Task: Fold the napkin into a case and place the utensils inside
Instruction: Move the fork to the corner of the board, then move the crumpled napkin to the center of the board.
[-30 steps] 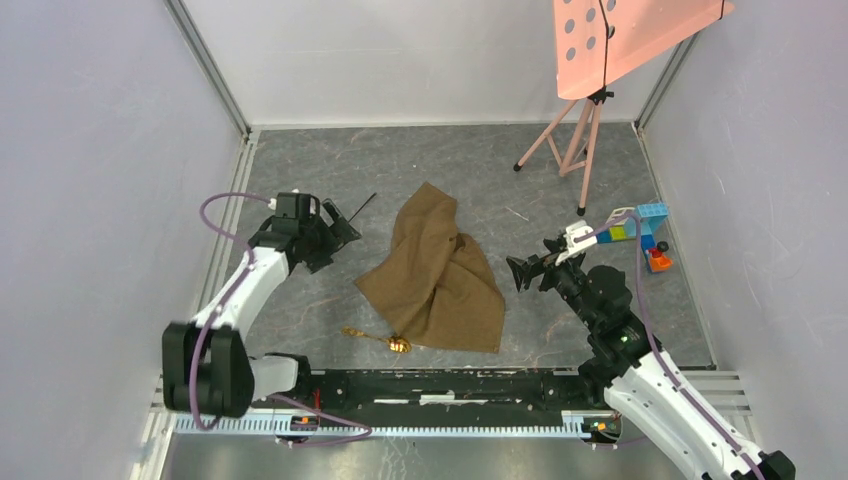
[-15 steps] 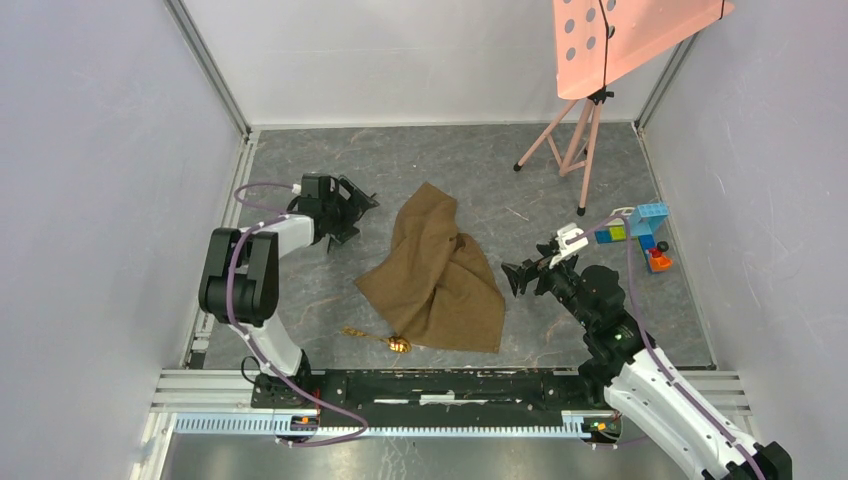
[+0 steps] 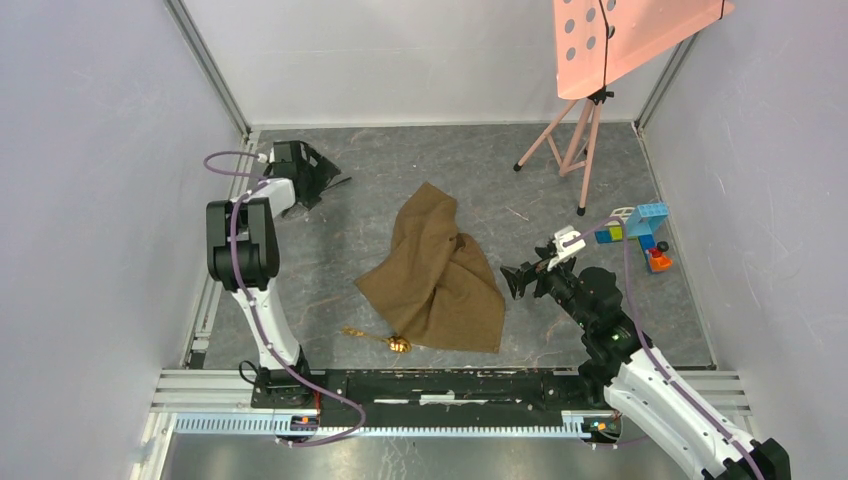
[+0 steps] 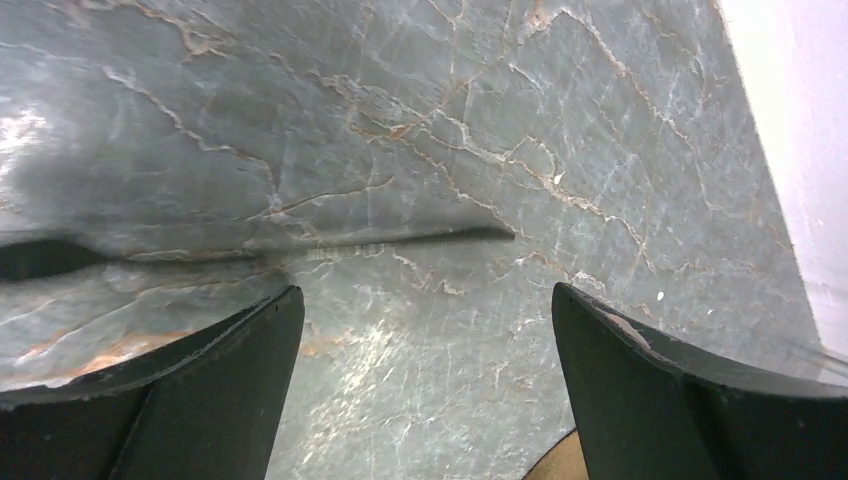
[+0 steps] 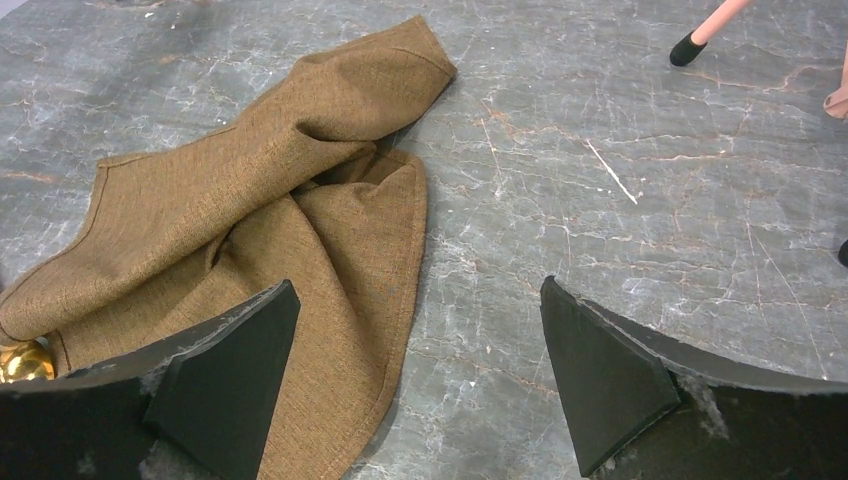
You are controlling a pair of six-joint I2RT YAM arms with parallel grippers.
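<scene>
Swung back since a second ago, the left tool [image 3: 322, 178] now sits at the far-left corner of the counter [image 3: 420, 150], jaws wide and empty. The thin black utensil [image 4: 400, 240] lies crosswise just beyond its fingertips. The right tool [image 3: 513, 282], equally wide and empty, hovers just right of the crumpled brown napkin [image 3: 440, 275], whose long axis runs from far to near-right. The gold spoon [image 3: 385, 342] lies at the napkin's near edge, handle pointing left.
</scene>
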